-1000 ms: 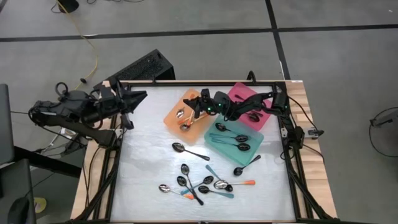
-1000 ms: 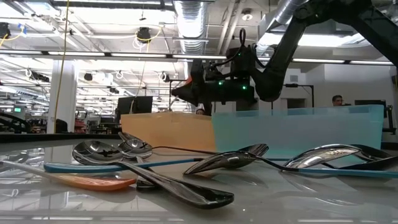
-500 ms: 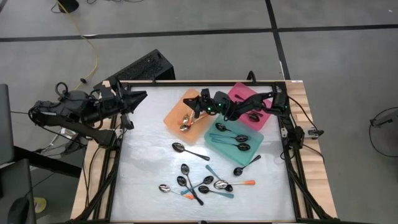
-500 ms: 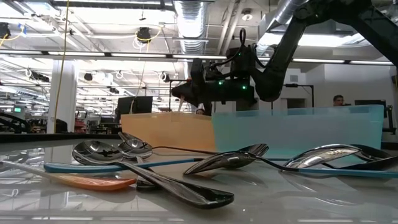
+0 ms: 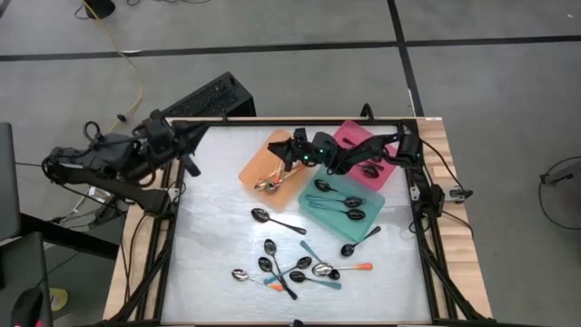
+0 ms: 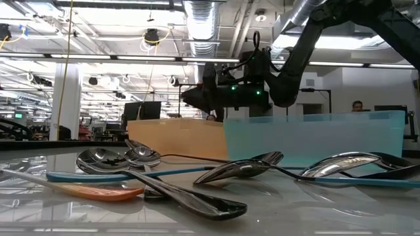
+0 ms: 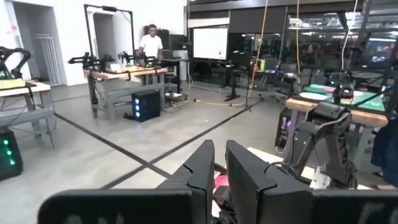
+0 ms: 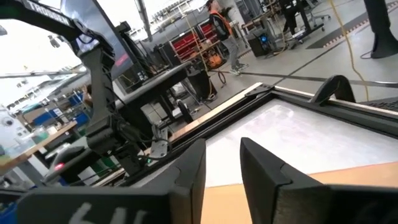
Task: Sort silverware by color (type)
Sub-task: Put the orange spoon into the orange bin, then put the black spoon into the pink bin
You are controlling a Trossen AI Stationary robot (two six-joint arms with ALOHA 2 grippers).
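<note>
My right gripper (image 5: 289,156) (image 8: 222,146) hovers over the orange tray (image 5: 257,162), open, with nothing between its fingers. A shiny spoon with an orange handle (image 5: 266,183) lies in that tray below it. The teal tray (image 5: 374,196) holds several dark spoons with teal handles. The pink tray (image 5: 349,136) lies mostly under the right arm. Several loose spoons (image 5: 295,268) lie mixed on the table near its front edge. My left gripper (image 5: 188,145) (image 7: 219,149) waits shut at the table's far left corner, holding nothing.
Two black spoons (image 5: 275,220) (image 5: 359,242) lie alone on the table between the trays and the heap. In the low view the orange tray (image 6: 174,137) and teal tray (image 6: 315,137) stand behind the near spoons. Bare table lies at the left.
The orange-handled spoon that was up at my right gripper has dropped and now lies flat in the orange tray. My left gripper has turned at the wrist, staying at the table's far left corner.
</note>
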